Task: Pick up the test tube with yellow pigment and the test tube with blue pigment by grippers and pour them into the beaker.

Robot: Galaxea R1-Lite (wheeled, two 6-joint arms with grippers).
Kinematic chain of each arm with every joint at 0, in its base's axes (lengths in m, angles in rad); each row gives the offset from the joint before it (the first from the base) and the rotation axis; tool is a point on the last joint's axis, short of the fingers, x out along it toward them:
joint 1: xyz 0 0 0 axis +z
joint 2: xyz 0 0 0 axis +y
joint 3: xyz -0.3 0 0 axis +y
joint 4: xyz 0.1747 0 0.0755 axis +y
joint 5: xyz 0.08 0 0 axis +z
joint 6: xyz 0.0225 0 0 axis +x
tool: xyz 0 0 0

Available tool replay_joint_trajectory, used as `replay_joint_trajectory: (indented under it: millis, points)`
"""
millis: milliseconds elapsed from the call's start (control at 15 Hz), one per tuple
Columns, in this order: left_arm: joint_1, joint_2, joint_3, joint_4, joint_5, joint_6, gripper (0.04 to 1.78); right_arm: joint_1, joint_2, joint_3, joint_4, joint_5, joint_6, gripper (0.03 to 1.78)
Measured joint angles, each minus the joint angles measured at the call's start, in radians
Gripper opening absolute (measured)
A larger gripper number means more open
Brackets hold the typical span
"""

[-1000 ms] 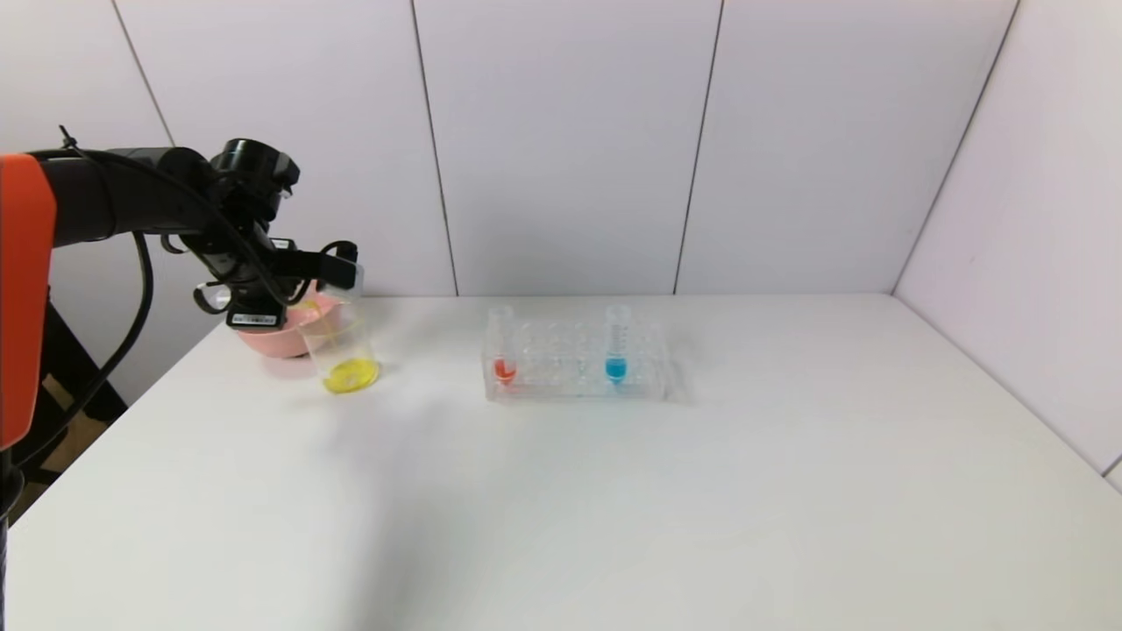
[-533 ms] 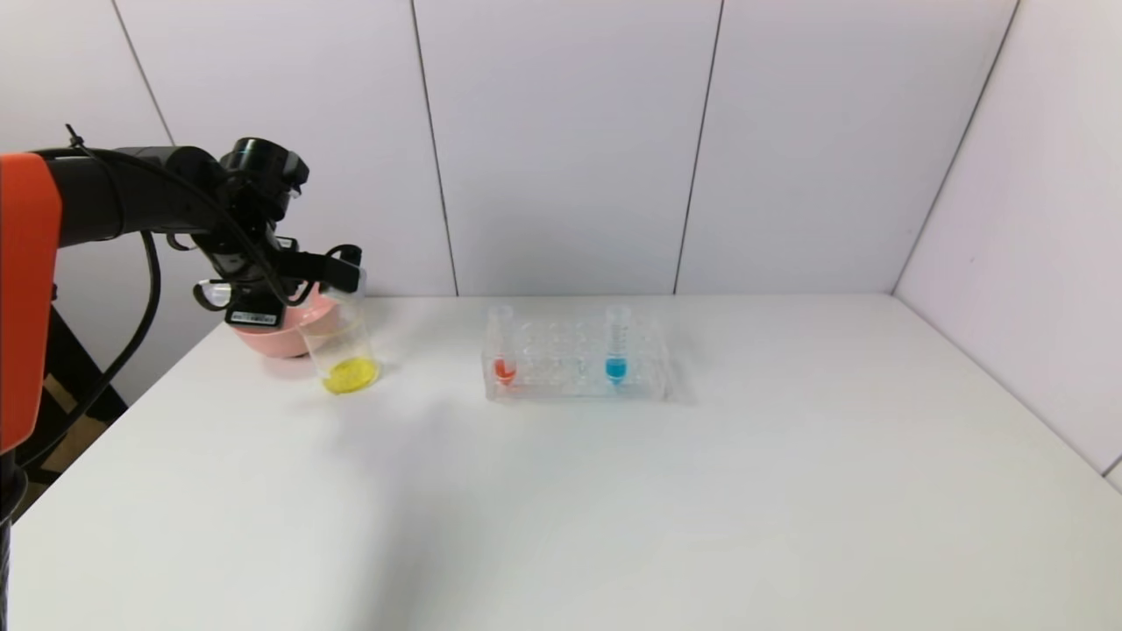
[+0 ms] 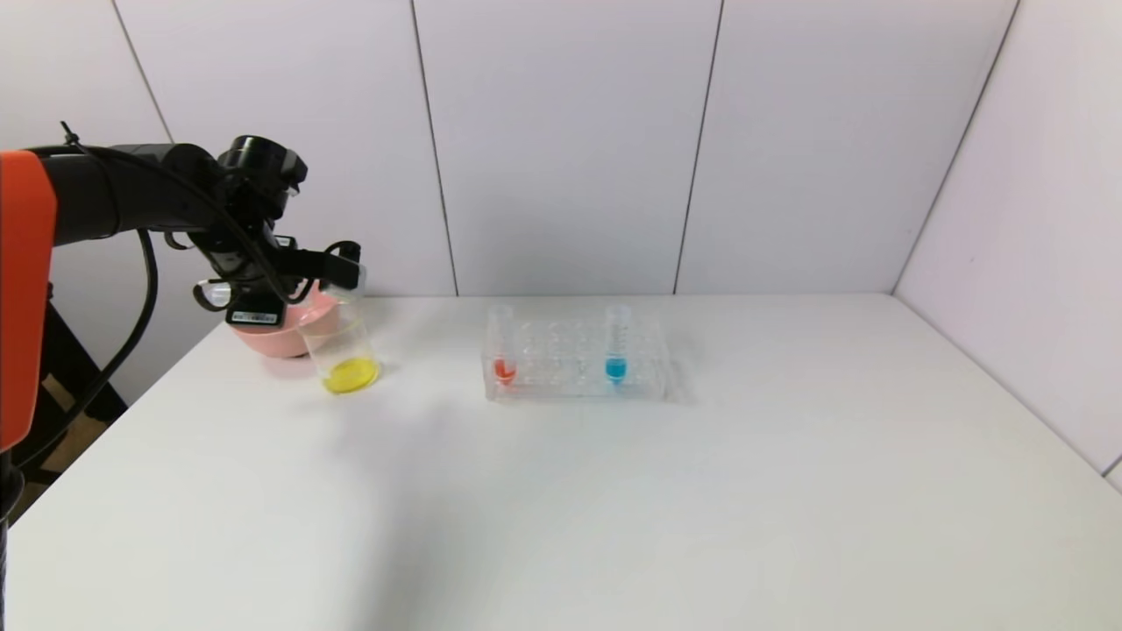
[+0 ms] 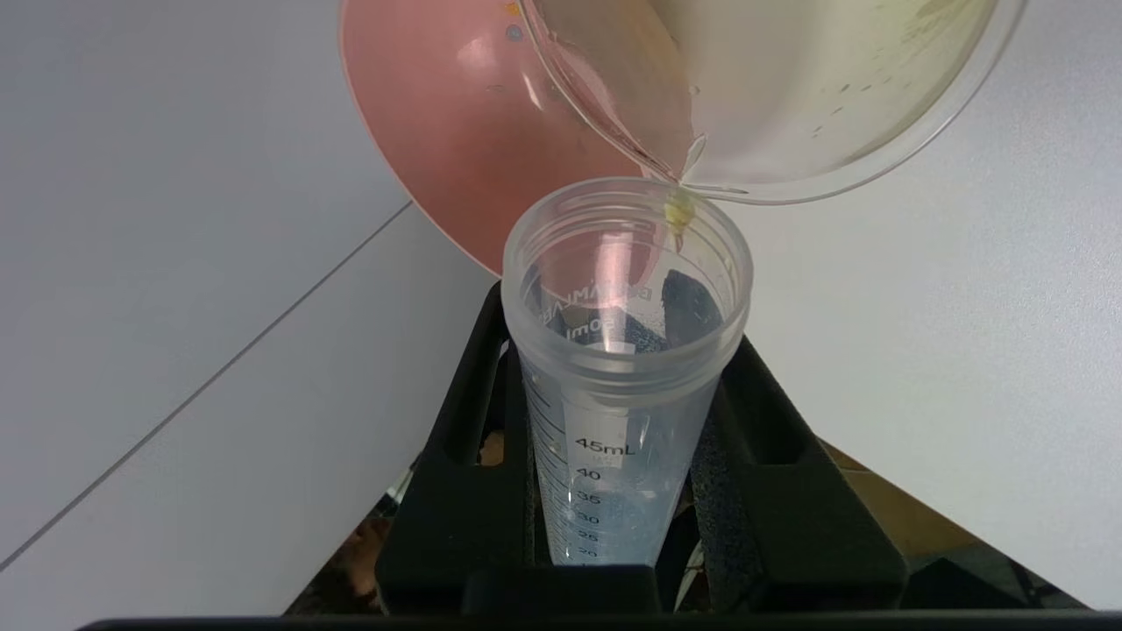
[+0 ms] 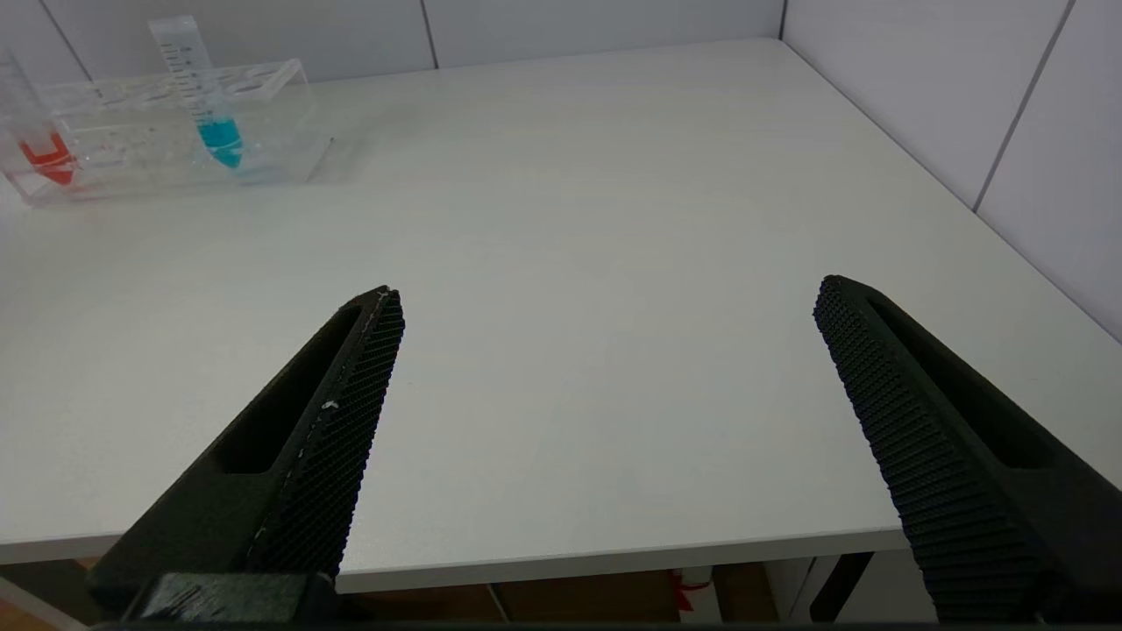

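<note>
Because the surface [image 3: 614, 508] lies bare ahead of the rack [image 3: 574, 359], there is ample room to travel, though the beaker [image 3: 344, 350] stands near the left edge, touching the pink bowl [image 3: 263, 337]. The left tool [image 3: 337, 272], clamped on the emptied yellow tube [image 4: 627, 350], holds its mouth at the beaker's rim; a careless withdrawal could tip the beaker or drip. The right tool [image 5: 605, 368] hangs apart, low by the near edge. The blue tube [image 3: 617, 346] stands upright in the rack.
</note>
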Motion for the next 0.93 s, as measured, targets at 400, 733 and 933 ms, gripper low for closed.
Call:
replay_joint_trajectory:
  millis: [400, 733, 933]
  points:
    - [0.049, -0.043, 0.011, -0.016, -0.221, -0.326, 0.52, 0.000, 0.000, 0.000, 0.000, 0.000, -0.001, 1.71]
    - [0.148, -0.078, 0.027, -0.209, -0.407, -0.643, 0.52, 0.000, 0.000, 0.000, 0.000, 0.000, 0.000, 1.71]
    - [0.179, -0.084, 0.050, -0.333, -0.413, -0.890, 0.52, 0.000, 0.000, 0.000, 0.000, 0.000, -0.001, 1.71]
